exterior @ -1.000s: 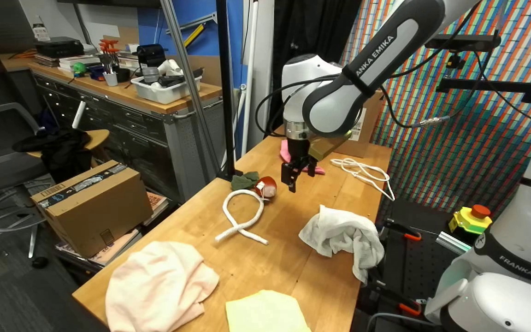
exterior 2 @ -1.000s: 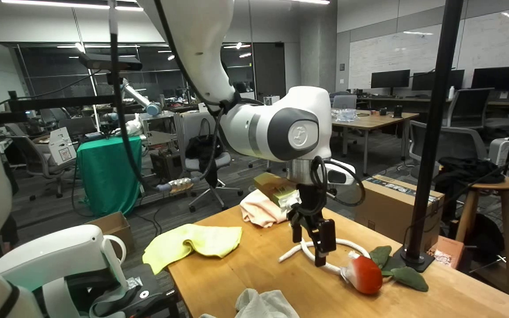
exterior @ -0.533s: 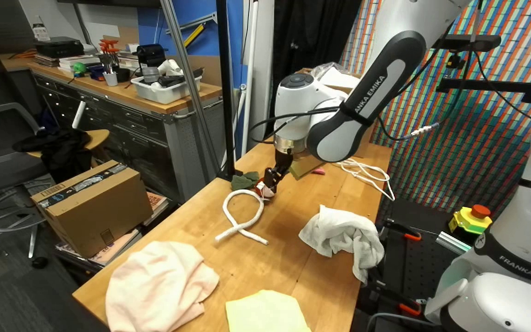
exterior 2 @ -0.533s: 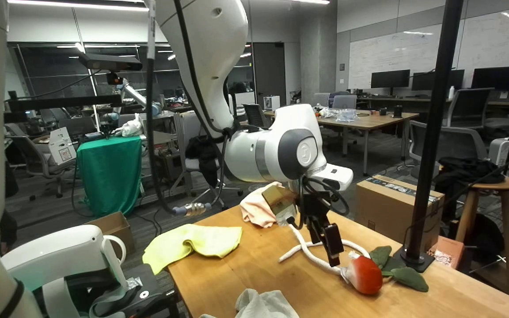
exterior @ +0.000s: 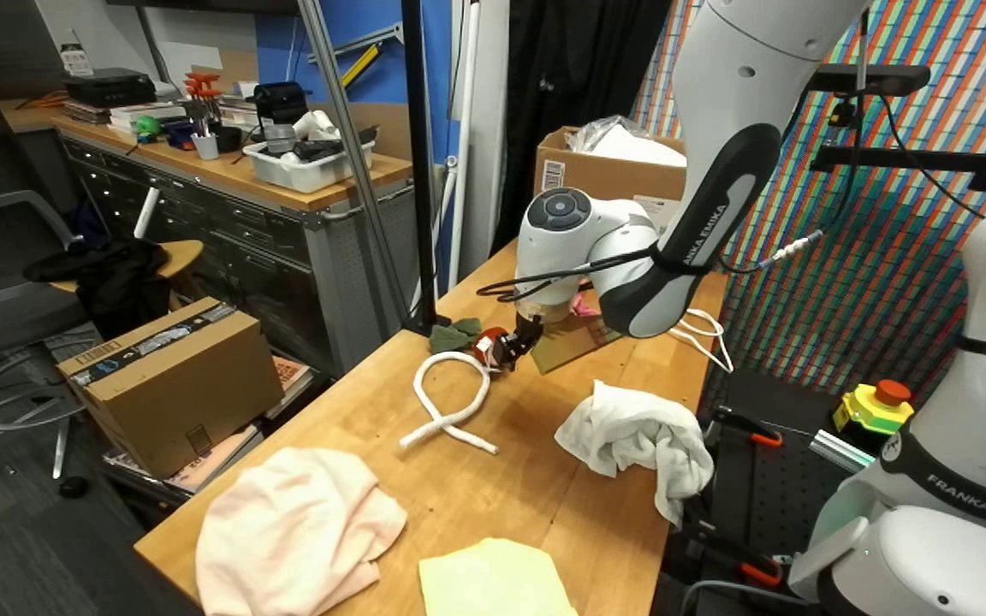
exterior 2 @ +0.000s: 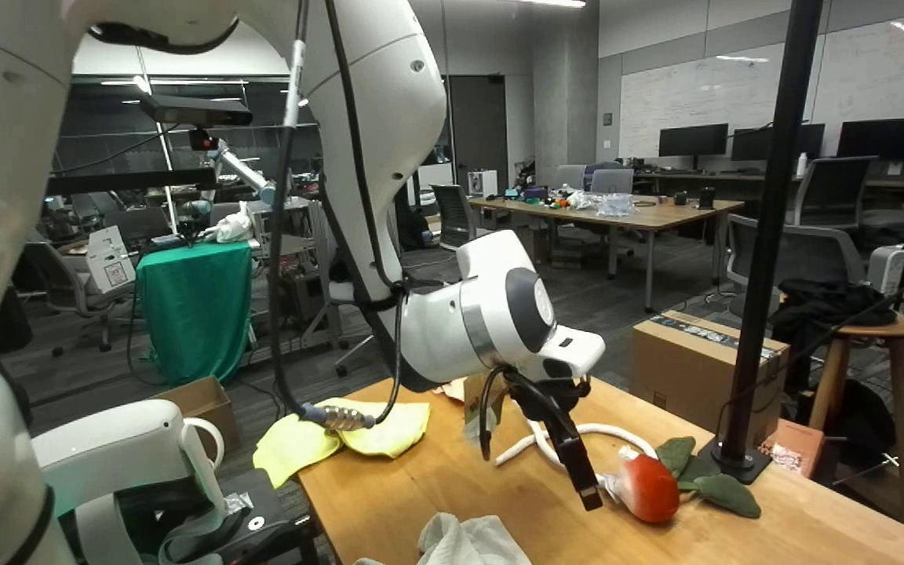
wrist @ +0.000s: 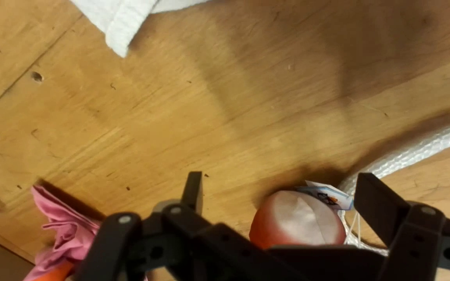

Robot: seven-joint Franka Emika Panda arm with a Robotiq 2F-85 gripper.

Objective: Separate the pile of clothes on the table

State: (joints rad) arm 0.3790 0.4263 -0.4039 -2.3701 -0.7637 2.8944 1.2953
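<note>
White cloth, peach cloth and yellow cloth lie apart on the table, unmoved over the last second, while the gripper, spread wide and gripping nothing, has sunk and tilted in beside the red-and-white plush (hardly a garment), so I judge the sorting no further on. The pink cloth is partly hidden by the gripper, an exterior view crops the peach and yellow ones, and whether the gripper touches the plush I cannot tell.
</note>
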